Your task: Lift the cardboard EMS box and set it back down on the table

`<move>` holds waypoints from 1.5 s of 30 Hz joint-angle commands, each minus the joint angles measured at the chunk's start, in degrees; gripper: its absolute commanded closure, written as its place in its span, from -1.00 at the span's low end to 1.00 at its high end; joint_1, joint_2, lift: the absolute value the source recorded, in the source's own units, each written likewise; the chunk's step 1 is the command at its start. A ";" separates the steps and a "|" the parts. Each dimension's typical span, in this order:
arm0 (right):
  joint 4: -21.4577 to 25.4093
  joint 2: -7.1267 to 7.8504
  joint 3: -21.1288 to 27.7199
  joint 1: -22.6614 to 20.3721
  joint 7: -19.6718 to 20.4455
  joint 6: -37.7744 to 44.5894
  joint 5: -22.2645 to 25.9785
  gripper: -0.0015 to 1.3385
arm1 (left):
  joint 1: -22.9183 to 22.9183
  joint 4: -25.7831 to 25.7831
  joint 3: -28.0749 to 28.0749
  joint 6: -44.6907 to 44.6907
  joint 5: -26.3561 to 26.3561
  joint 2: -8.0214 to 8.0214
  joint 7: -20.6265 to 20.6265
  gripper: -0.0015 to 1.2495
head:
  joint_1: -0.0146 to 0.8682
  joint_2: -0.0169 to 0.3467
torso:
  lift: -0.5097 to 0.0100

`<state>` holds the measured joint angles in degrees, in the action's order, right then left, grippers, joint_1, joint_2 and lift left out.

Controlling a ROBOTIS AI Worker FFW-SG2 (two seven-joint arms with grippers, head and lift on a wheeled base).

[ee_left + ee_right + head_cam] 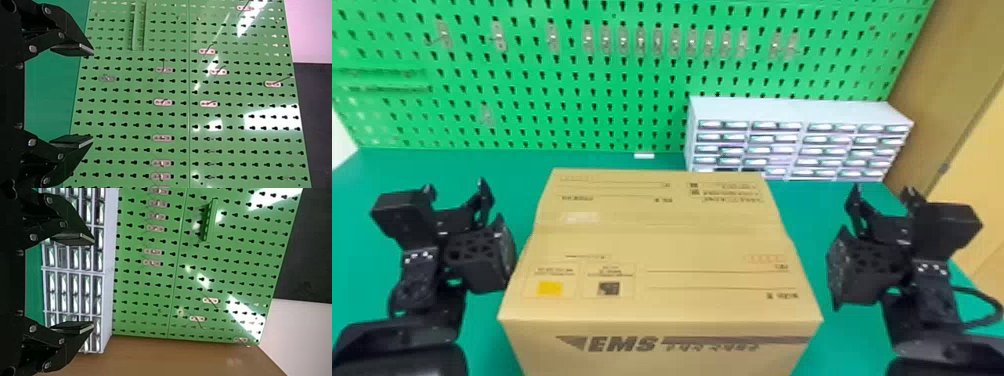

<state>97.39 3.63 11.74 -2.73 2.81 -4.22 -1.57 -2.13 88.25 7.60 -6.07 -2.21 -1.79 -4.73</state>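
From my seat, the head view comes through bright and evenly lit, with light spread softly over the top of the tan cardboard EMS box (662, 240). The clear fronts of the drawers in the white cabinet (797, 110) throw back small white glints. In both wrist views I get hard white glare in patches and slanting streaks on the green perforated pegboard (235, 94), and the right one gives me a faint, pale sheen on the brown wood-coloured surface (176, 356).

Your left gripper (456, 189) points forward, its two fingers parted, with your left arm (402, 345) behind it. Well apart, to its right, your right gripper (883, 191) faces forward too, fingers equally wide, your right arm (949, 352) behind.
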 commanded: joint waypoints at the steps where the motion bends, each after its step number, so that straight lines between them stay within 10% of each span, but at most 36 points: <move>1: -0.01 -0.03 0.04 0.01 0.00 0.00 -0.01 -0.25 | 0.20 -0.01 0.31 0.00 -0.17 -0.05 0.25 -0.26 | 0.57 -0.98 | 0.96; 45: -0.01 -0.12 0.30 -0.43 0.00 0.00 -0.18 -0.25 | -0.68 -1.68 4.97 1.14 0.01 -0.05 4.73 -0.26 | 0.57 -0.98 | 0.87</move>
<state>97.39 3.51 12.12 -3.24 2.81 -4.22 -1.80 -2.82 86.58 12.62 -4.93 -2.07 -1.85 -0.02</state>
